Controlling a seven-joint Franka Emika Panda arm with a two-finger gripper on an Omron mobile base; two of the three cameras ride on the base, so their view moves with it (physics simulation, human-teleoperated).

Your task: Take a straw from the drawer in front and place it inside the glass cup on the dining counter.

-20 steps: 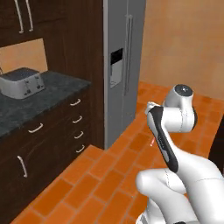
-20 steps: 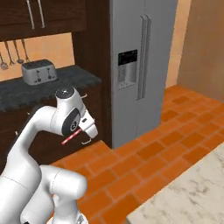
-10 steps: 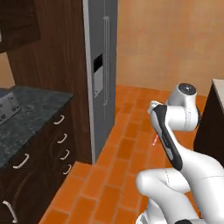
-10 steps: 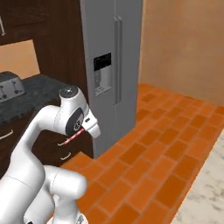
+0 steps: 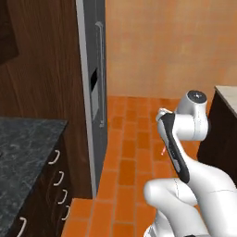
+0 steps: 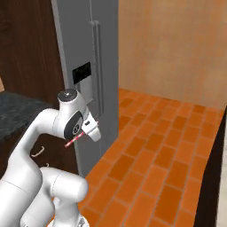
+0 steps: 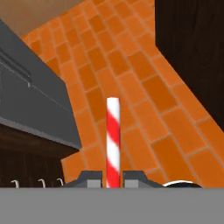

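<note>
The straw [image 7: 113,140] is out of the drawer and in the robot's grip: in the hand view the gripper [image 7: 113,178] has its fingers [image 7: 92,178] drawn narrow against the straw's lower end, and the red and white stick rises straight up between them. The right base view shows the same straw [image 6: 73,140] poking out beside the gripper [image 6: 82,134], held up near the arm's own shoulder, above the orange brick floor [image 6: 155,150].

So the fetching half looks finished. The delivery is all still to do. A grey fridge [image 6: 91,71] and dark cabinets stand ahead, and a corner of the pale dining counter [image 5: 227,95] shows at the right edge of the left base view. No glass cup can be made out, so the straw must still be carried there and lowered into it.
</note>
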